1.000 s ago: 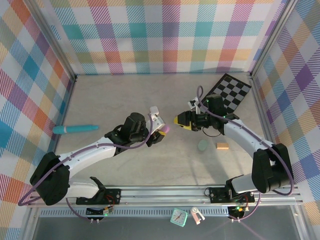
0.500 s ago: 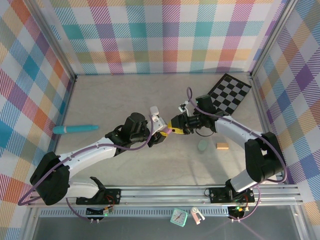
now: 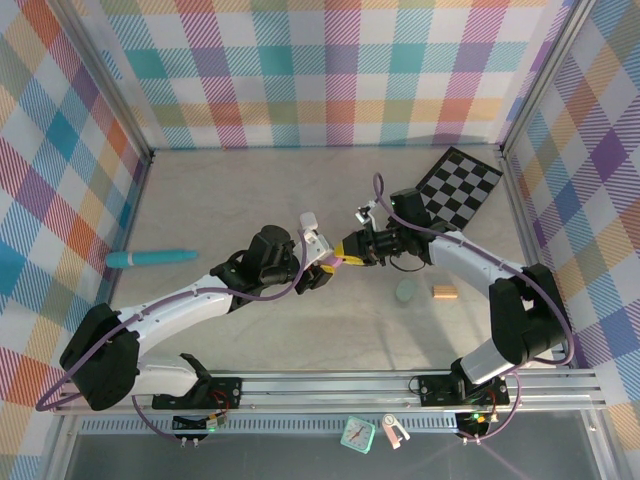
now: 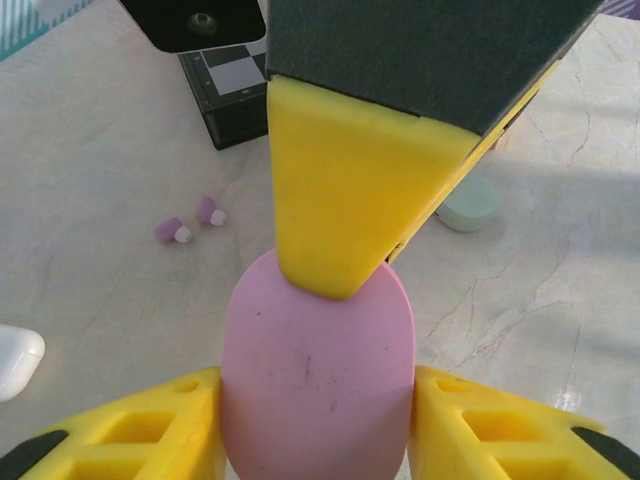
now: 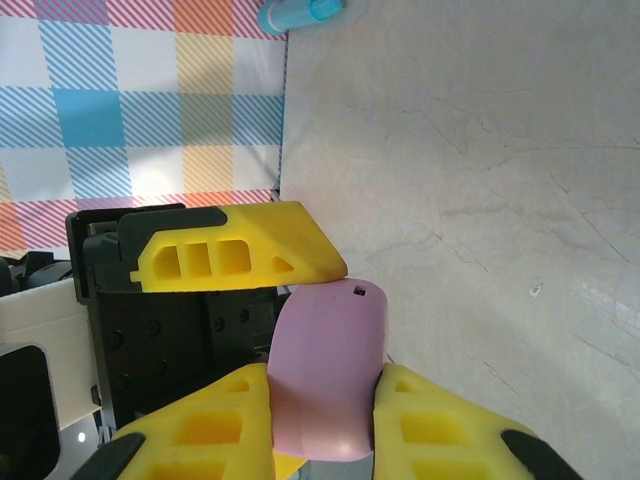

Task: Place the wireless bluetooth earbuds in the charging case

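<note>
Pale marbled tabletop (image 3: 250, 190): teal marker (image 3: 152, 258) far L; checkerboard (image 3: 460, 185) back R; mint case (image 3: 405, 291) just beside wood block (image 3: 445, 292); two lilac earbuds (image 4: 172, 231) side by side; white case (image 4: 15, 358) nr them.

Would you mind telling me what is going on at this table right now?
Both arms meet over the middle of the table. The left pincer and the right pincer both grip one lilac charging case, which looks closed. Two lilac earbuds lie loose on the table, not yet in it.
</note>
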Available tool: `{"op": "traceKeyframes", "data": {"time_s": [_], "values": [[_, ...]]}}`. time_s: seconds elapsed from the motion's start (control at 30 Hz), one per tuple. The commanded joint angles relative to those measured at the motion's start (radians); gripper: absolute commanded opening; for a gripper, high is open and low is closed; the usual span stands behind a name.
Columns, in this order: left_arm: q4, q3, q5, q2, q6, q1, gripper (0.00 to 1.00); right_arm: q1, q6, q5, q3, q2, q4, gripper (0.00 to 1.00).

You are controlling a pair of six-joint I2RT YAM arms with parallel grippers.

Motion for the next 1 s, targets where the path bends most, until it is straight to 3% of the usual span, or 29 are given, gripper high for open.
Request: {"op": "traceKeyframes", "data": {"time_s": [0.0,0.3,0.37,0.47,0.53,0.83,0.97], "values": [[0.074,-0.002,0.008,-0.031,0.015,-0.008,0.39,0.006,0.015,-0.020,0.031,-0.006,0.015,0.19],[0.069,0.011,0.065,-0.007,0.014,-0.009,0.30,0.007,0.016,-0.046,0.042,-0.006,0.021,0.21],[0.069,0.019,0.068,0.000,0.014,-0.009,0.25,0.007,0.003,-0.047,0.047,-0.006,0.005,0.30],[0.072,0.028,0.068,0.005,0.018,-0.007,0.25,0.007,-0.001,-0.040,0.048,-0.006,-0.005,0.44],[0.070,0.034,0.069,0.006,0.020,-0.009,0.25,0.007,0.001,-0.037,0.050,-0.003,-0.005,0.47],[0.079,0.038,0.042,0.010,0.020,-0.009,0.26,0.025,0.007,-0.023,0.050,0.025,-0.006,0.44],[0.086,0.034,0.025,0.007,0.019,-0.009,0.26,0.031,0.015,-0.008,0.049,0.034,-0.001,0.31]]}}
